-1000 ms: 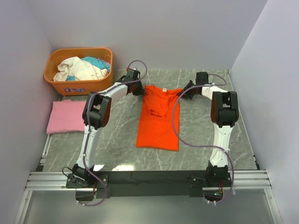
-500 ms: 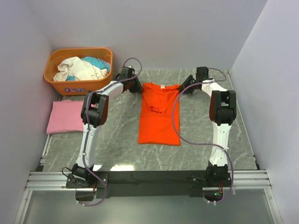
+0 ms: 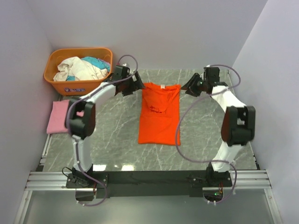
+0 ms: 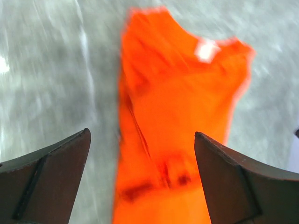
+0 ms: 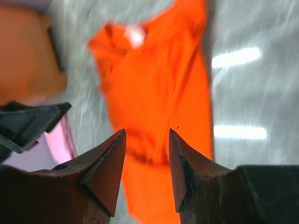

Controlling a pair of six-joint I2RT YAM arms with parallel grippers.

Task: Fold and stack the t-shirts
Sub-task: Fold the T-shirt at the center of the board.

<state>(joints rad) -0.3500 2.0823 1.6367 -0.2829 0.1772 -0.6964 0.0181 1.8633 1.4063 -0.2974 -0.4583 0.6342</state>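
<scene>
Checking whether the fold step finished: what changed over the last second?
The left gripper and right gripper let go of the orange t-shirt at its shoulders and drew back outward. It now lies straighter and flat. The pink t-shirt and basket stayed put.

We see orange-red t-shirt (image 3: 159, 114) flat on counter (image 3: 117, 135); left hand (image 3: 138, 84), right hand (image 3: 188, 87) flank its collar end; pink t-shirt (image 3: 56, 119) at left edge; basket (image 3: 77, 87) behind it.

Top cam looks down from high behind near edge over whole bench (image 3: 117, 135); both wrist cams sit close, facing same orange shirt (image 3: 159, 116) from opp. sides.
</scene>
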